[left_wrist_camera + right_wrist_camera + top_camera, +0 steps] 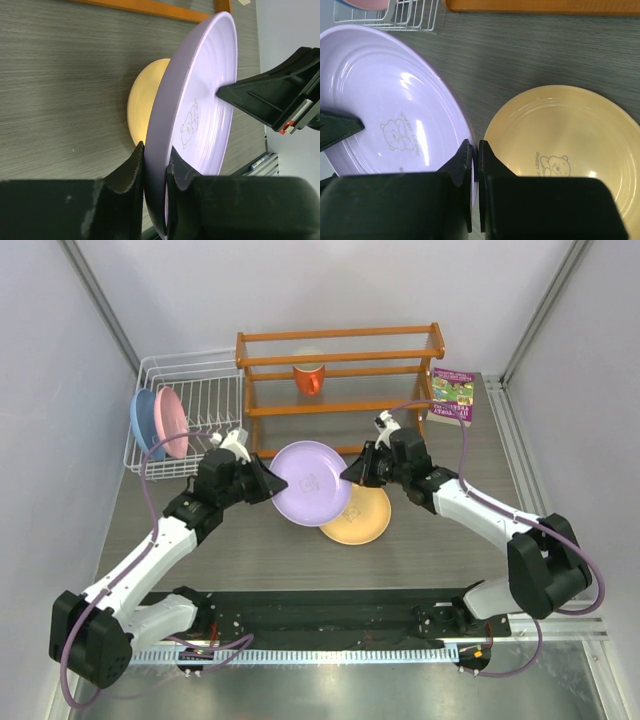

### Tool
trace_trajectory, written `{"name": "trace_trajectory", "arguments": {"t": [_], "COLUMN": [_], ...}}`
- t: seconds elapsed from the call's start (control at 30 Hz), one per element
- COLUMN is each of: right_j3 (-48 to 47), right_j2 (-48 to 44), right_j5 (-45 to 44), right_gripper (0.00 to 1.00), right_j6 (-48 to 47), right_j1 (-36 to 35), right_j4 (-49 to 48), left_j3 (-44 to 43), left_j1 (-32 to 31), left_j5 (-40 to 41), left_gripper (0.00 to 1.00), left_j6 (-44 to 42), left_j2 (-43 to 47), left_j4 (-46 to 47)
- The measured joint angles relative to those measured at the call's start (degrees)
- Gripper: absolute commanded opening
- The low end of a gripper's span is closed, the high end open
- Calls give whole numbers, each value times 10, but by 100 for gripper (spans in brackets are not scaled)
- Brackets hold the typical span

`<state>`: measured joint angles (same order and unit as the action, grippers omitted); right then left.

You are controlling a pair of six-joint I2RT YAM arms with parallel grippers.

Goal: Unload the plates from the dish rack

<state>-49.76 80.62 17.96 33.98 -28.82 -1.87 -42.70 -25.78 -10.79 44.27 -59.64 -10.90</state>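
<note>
Both grippers hold the lilac plate [310,483] tilted above the table. My left gripper [268,483] is shut on its left rim, as the left wrist view [155,160] shows, with the plate [205,100] rising edge-on. My right gripper [350,472] is shut on its right rim [475,150]; the plate's face [385,100] lies left of the fingers. The yellow-orange plate [360,518] lies flat on the table under and right of it [560,135]. The pink plate [172,420] and the light blue plate [145,425] stand upright in the white dish rack [215,390].
An orange wooden shelf frame [340,370] stands behind the plates with an orange mug [310,378] on it. A small book [453,396] lies to its right. The rack's corner shows in the right wrist view [400,17].
</note>
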Motion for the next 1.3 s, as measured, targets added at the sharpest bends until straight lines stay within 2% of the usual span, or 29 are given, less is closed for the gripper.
{"name": "trace_trajectory", "arguments": {"t": [0.03, 0.07, 0.1, 0.13, 0.27, 0.4, 0.57, 0.83, 1.1, 1.2, 1.3], "right_j3": [2, 3, 4, 5, 7, 5, 0, 7, 20, 23, 25], "right_j2": [0, 0, -2, -5, -41, -93, -107, -86, -39, -27, -18], "right_j5": [0, 0, -5, -14, -78, -153, -228, -266, -275, -274, -268], "right_gripper": [1, 1, 1, 1, 1, 1, 1, 1, 2, 9, 23], "right_j6": [-1, -2, 2, 2, -5, -23, -40, -41, -41, -41, -40], "right_j1": [0, 0, -1, -1, -1, 0, 0, 2, 8, 10, 12], "right_j4": [-1, 2, 8, 15, 74, 138, 212, 259, 266, 264, 258], "left_j3": [1, 2, 2, 2, 2, 1, -15, -77, -86, -93, -103], "left_j1": [0, 0, 0, 0, -2, -2, -3, -3, -3, -3, -3], "left_j5": [0, -2, -2, -4, -5, 27, 146, 365, 444, 458, 473], "left_gripper": [39, 54, 91, 99, 100, 100, 99, 99, 100, 99, 99], "left_j6": [2, 4, 4, 7, 3, -19, -75, -151, -165, -169, -176], "left_j2": [0, -1, -1, -1, -3, -2, 11, 19, 18, 17, 17], "left_j4": [0, 4, 11, 19, 35, 21, -50, -144, -176, -178, -180]}}
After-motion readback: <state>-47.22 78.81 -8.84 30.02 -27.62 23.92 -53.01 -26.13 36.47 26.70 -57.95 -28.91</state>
